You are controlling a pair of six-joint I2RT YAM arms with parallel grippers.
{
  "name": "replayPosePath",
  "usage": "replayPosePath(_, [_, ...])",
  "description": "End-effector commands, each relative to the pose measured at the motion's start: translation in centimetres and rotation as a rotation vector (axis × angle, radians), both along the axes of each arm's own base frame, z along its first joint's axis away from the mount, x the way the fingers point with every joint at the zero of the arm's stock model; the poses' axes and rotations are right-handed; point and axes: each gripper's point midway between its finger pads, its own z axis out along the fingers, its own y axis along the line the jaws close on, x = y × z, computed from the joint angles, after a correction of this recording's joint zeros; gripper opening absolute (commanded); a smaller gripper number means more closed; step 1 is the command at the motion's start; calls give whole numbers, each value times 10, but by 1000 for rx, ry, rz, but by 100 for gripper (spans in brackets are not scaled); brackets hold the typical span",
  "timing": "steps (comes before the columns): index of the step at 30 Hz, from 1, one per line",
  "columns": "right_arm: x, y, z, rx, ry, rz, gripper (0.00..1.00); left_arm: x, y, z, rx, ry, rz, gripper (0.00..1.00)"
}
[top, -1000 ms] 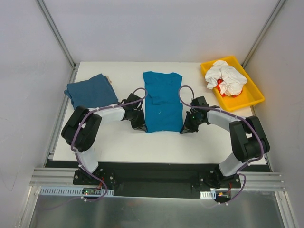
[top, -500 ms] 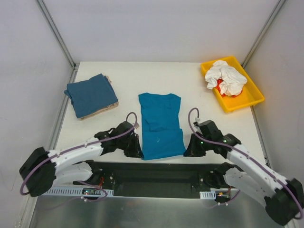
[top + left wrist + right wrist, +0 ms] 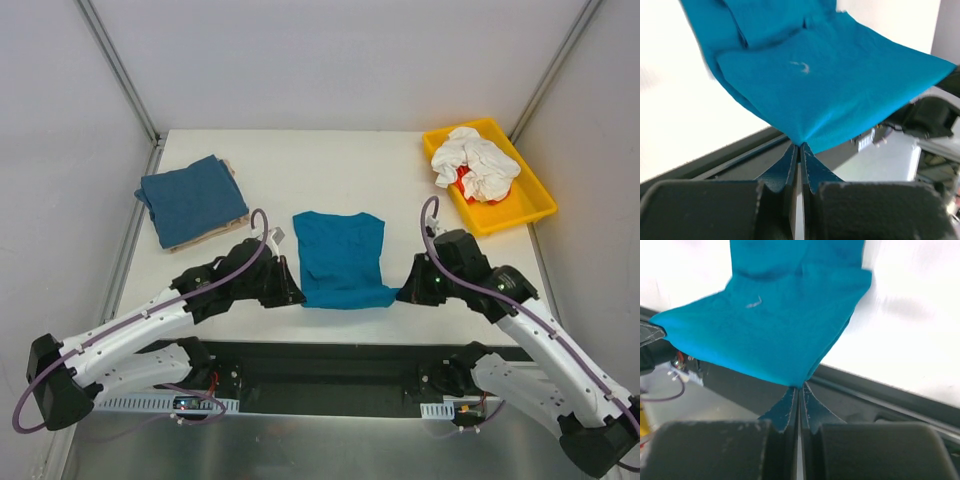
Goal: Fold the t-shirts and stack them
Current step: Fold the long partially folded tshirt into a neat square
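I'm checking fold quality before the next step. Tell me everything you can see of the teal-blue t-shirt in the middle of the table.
The teal-blue t-shirt is soft, plain bright cloth, folded into a narrow, lightly creased panel with a small pale fleck. Its far part lies on the middle of the white table. Its near edge looks lifted and stretched between the left end effector and the right end effector, each shut on one near corner. Nothing else touches it.

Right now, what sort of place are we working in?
Probably a lab robot cell, not a home: a white table boxed in by plain grey panels on aluminium framing, with a yellow tray of crumpled cloth in one corner.
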Motion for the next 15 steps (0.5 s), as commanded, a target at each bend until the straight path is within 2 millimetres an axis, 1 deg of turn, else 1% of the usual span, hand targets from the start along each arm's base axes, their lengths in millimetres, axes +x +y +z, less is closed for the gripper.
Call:
replayPosePath(1, [44,-11,30,-114,-148,-43,1,43,9,25,102,-155,98,0])
replayPosePath(2, [54,-12,41,-107,-171,-63,1,49,10,25,118,-163,109,0])
replayPosePath(3, [62,-10,39,-117,-162,-67,1,55,10,27,129,-178,109,0])
replayPosePath(4, [70,-8,46,-109,-187,-62,1,65,13,35,123,-183,130,0])
replayPosePath(5, [79,-10,49,-107,-191,-81,1,71,13,31,137,-171,127,0])
replayPosePath(6, [89,-5,55,-93,-202,-79,1,79,15,35,138,-178,130,0])
replayPosePath(7, [96,-4,58,-86,-206,-81,1,81,13,36,123,-158,118,0])
replayPosePath(8, [106,-5,55,-92,-195,-88,1,94,21,30,144,-140,146,0])
replayPosePath(9, [114,-1,65,-61,-217,-81,1,102,21,35,139,-144,160,0])
replayPosePath(10, [121,-2,66,-59,-215,-85,1,109,22,31,151,-129,167,0])
replayPosePath(11, [129,1,62,-66,-203,-74,1,117,27,31,160,-130,180,0])
replayPosePath(12, [136,6,70,-42,-215,-59,1,123,26,37,159,-147,186,0])
replayPosePath(13, [143,7,71,-33,-212,-57,1,129,26,32,177,-138,190,0])
replayPosePath(14, [150,10,64,-37,-189,-45,1,136,29,33,188,-149,198,0])
replayPosePath(15, [155,15,63,-20,-179,-27,1,142,28,38,188,-160,204,0])
